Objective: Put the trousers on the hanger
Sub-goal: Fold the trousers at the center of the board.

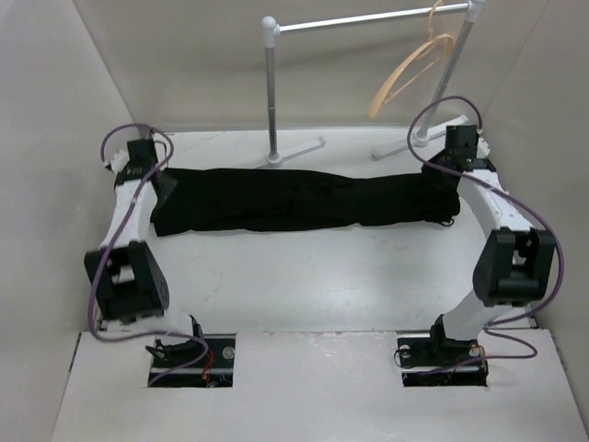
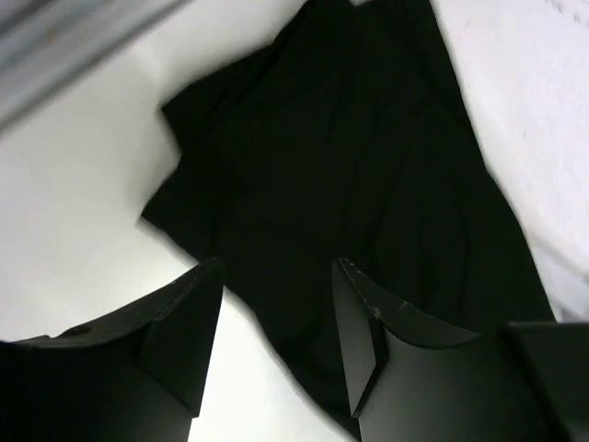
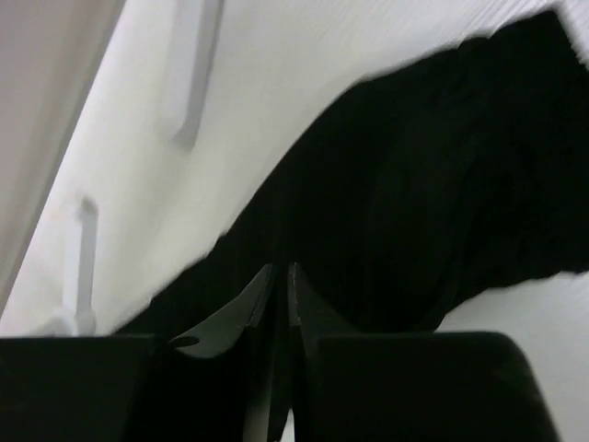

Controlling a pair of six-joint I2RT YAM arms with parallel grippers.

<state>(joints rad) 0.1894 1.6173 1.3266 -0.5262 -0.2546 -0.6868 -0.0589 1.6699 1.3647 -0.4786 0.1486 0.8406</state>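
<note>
The black trousers [image 1: 304,198] lie stretched left to right across the white table. In the left wrist view, my left gripper [image 2: 276,267] is open, hovering over the left end of the trousers [image 2: 350,175], with fabric between and below its fingers. It shows in the top view [image 1: 158,186] at that end. My right gripper [image 3: 281,269] is shut and empty above the right end of the trousers [image 3: 433,203]; it also shows in the top view [image 1: 448,180]. The tan hanger [image 1: 411,69] hangs tilted from the rack at the back right.
A white tubular rack [image 1: 368,20] stands at the back, its post [image 1: 272,92] and feet [image 1: 296,152] just behind the trousers. Its feet also show in the right wrist view [image 3: 193,74]. Walls close in the table on the left, back and right.
</note>
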